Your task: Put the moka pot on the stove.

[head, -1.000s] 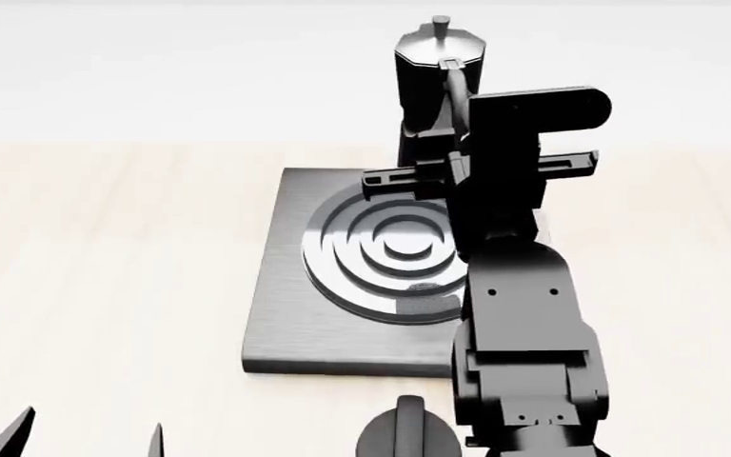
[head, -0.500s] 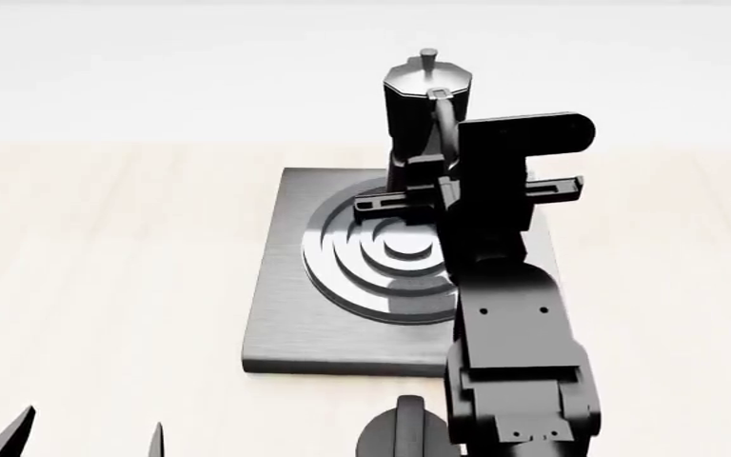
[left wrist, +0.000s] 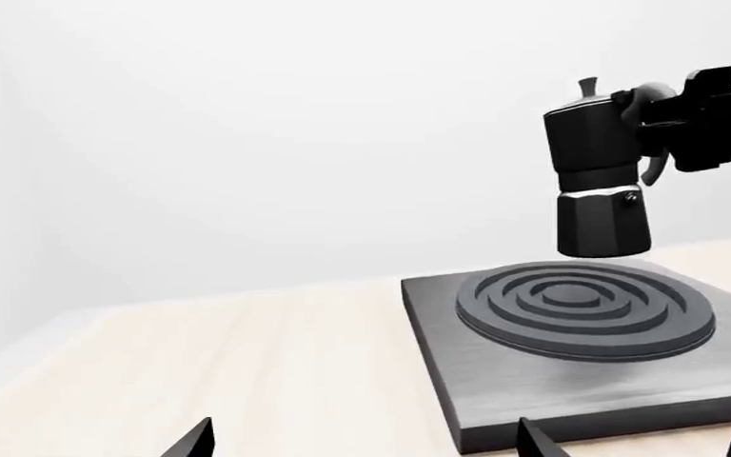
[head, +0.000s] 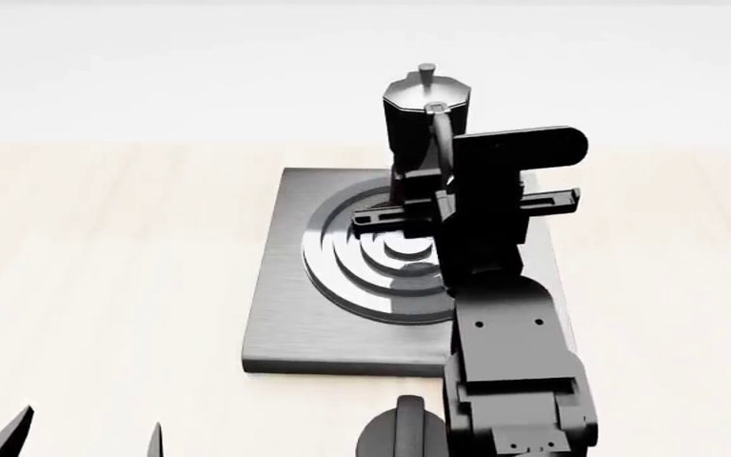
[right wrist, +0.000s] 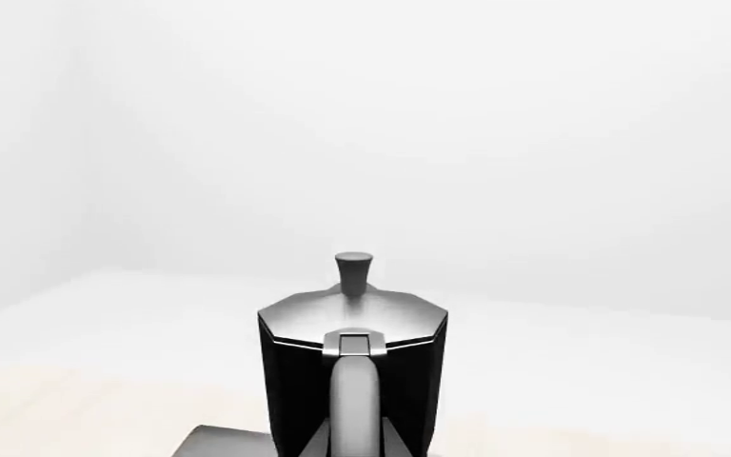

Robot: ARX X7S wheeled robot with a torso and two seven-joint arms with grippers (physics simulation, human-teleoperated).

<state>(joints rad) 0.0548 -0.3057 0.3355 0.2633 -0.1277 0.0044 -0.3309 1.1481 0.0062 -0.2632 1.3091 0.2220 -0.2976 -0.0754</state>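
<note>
The moka pot [head: 423, 119], glossy black with a silvery band around its middle, hangs upright in the air above the stove [head: 286, 314], a grey square plate with raised rings. In the left wrist view the moka pot [left wrist: 601, 181] floats a clear gap above the rings of the stove [left wrist: 493, 400], over their far side. My right gripper [head: 433, 186] is shut on the pot's curved handle. The right wrist view shows the moka pot [right wrist: 353, 371] close up, with its handle between the fingers of the right gripper [right wrist: 355, 440]. My left gripper [head: 87, 440] stays open low at the near left, holding nothing.
A short black round knob [head: 398, 433] sits on the light wooden table just in front of the stove, beside my right forearm. A corner of the stove [right wrist: 220, 443] shows under the pot. The left gripper [left wrist: 365, 447] frames the stove's near corner.
My right arm has carried the moka pot nearer and slightly left, from beyond the stove's back edge to above its rings. The left gripper has not moved.
</note>
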